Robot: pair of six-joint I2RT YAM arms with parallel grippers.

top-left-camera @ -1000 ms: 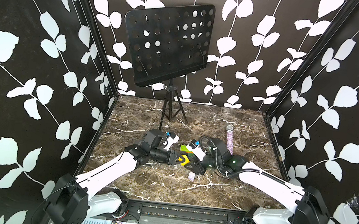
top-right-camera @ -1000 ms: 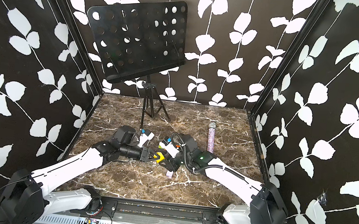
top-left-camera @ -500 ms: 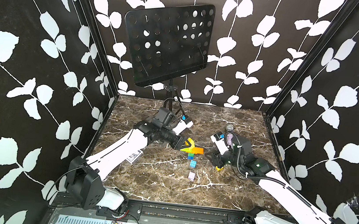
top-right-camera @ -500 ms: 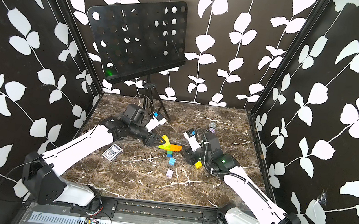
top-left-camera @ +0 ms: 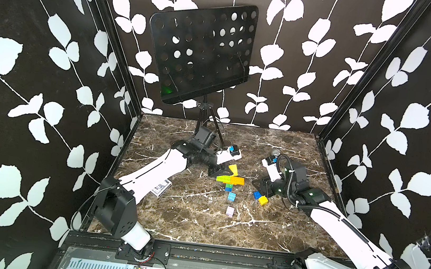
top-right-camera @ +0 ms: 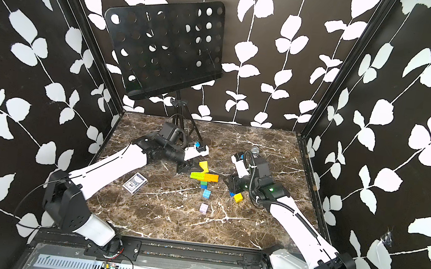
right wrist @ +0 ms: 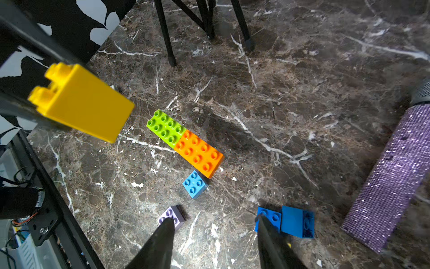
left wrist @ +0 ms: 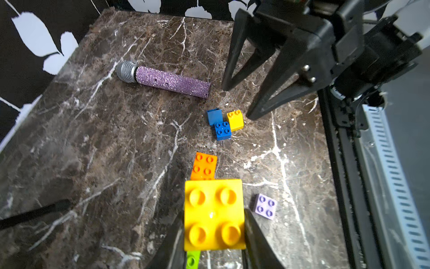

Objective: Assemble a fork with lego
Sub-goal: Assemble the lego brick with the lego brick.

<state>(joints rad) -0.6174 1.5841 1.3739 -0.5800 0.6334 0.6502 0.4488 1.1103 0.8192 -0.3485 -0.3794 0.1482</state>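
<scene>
Left fingers [left wrist: 256, 237] clamping a yellow brick [left wrist: 214, 214], right fingers [right wrist: 158, 246] spread, empty, beside blue bricks [right wrist: 295, 221], card pack [top-right-camera: 135, 182] print unreadable

My pincers, huddled together a second ago, have parted: left pincer [top-left-camera: 222, 172] carries the large yellow plastic brick [right wrist: 81, 102] beside the lime-and-orange brick bar [right wrist: 186, 142], right pincer [right wrist: 214, 220] sits by two blue bricks [right wrist: 296, 221]. A patterned card pack [top-right-camera: 135, 182] now shows.

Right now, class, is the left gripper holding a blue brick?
No, the left gripper is shut on a yellow brick, not a blue one.
</scene>
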